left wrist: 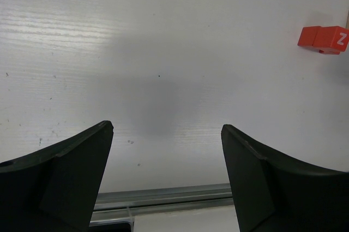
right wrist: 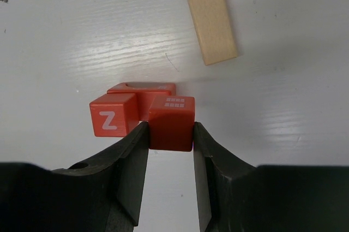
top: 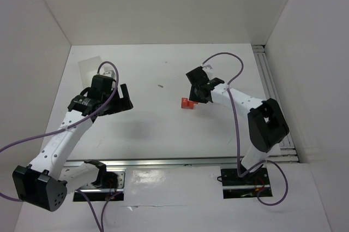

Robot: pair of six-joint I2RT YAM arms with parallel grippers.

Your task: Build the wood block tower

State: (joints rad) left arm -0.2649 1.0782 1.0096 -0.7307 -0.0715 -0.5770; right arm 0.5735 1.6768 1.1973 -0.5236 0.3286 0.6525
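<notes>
The wood block tower (top: 188,103) is a low cluster of red-orange pieces near the middle of the worktop (top: 163,134), a little toward the right edge. The right claw (right wrist: 170,134) pinches a red-orange cube (right wrist: 172,120) marked with a dot grid, which is held apart from the Z cube (right wrist: 113,114) beside it. A pale tan block (right wrist: 212,25) lies flat nearby, apart from them. The left claw (left wrist: 166,131) hangs spread wide over the worktop, nearer the left edge.

Near the middle of the table (top: 163,134), the right claw (right wrist: 170,134) presses both sides of one cube (right wrist: 171,120). A lettered cube (right wrist: 113,114) stands a little apart from that cube, a third block (right wrist: 143,89) lies just behind both, and a flat plank (right wrist: 212,25) lies farther beyond, apart. The left claw (top: 121,101) hangs well apart to the left of this cluster.
</notes>
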